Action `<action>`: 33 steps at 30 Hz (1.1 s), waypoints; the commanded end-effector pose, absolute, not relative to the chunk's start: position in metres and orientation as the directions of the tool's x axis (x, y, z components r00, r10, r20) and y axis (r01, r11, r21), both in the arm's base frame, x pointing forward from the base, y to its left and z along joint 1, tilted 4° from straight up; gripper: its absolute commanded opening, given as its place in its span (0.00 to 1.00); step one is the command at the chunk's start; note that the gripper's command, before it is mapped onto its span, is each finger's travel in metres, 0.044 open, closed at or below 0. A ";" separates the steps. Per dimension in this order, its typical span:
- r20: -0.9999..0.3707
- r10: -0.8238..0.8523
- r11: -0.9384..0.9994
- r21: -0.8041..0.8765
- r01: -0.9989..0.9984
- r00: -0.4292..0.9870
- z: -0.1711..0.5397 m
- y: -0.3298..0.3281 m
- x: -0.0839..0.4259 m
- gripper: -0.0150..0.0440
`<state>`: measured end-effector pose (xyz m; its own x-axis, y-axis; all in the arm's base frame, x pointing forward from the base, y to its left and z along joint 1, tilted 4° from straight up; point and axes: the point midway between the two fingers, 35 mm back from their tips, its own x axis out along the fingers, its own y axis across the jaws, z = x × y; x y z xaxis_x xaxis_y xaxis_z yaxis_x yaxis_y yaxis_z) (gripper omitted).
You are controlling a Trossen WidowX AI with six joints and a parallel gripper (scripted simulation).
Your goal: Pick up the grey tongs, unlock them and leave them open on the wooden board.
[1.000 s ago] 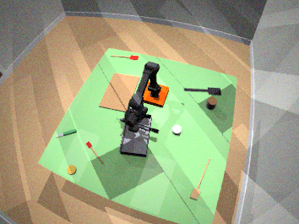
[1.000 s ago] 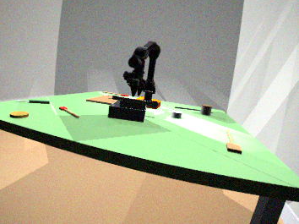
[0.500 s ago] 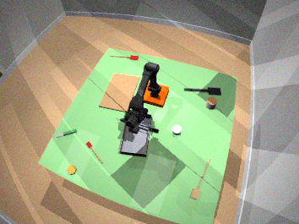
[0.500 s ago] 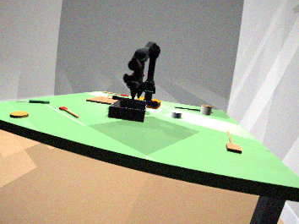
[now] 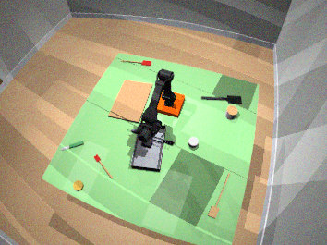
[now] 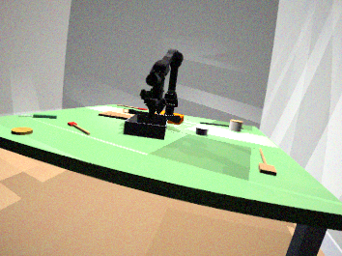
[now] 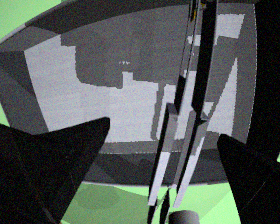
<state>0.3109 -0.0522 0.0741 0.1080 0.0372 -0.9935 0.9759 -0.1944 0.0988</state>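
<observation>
The grey tongs [image 5: 168, 143] [image 7: 161, 167] lie across the roasting tin [image 5: 147, 169] [image 6: 145, 128] [image 7: 55, 100], with their two arms close together. In the wrist view they run from the top edge down over the tin's wall. My gripper [image 5: 148, 140] [image 6: 154, 112] [image 7: 165, 131] is open and empty over the tin's end nearer the robot base. In the wrist view its fingers stand one on each side of the tongs, the right finger nearer to them. The arm hides much of the tongs in the top and exterior views. The wooden board [image 5: 131, 98] [image 6: 115, 115] lies flat beside the robot base.
A white round pot [image 5: 193, 142] [image 6: 202, 131] [image 7: 184, 218] stands beyond the tongs' end. The orange base [image 5: 177, 109] is behind the tin. A red-headed spatula [image 5: 97, 158] lies left of the tin, and a black turner [image 5: 235, 100] lies at the far right.
</observation>
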 end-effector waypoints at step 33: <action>-0.994 0.038 -0.194 0.094 0.976 0.103 0.047 -0.051 0.311 0.44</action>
<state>0.3105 -0.0507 0.0463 0.1021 0.0385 -0.9940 0.9765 -0.1945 0.0928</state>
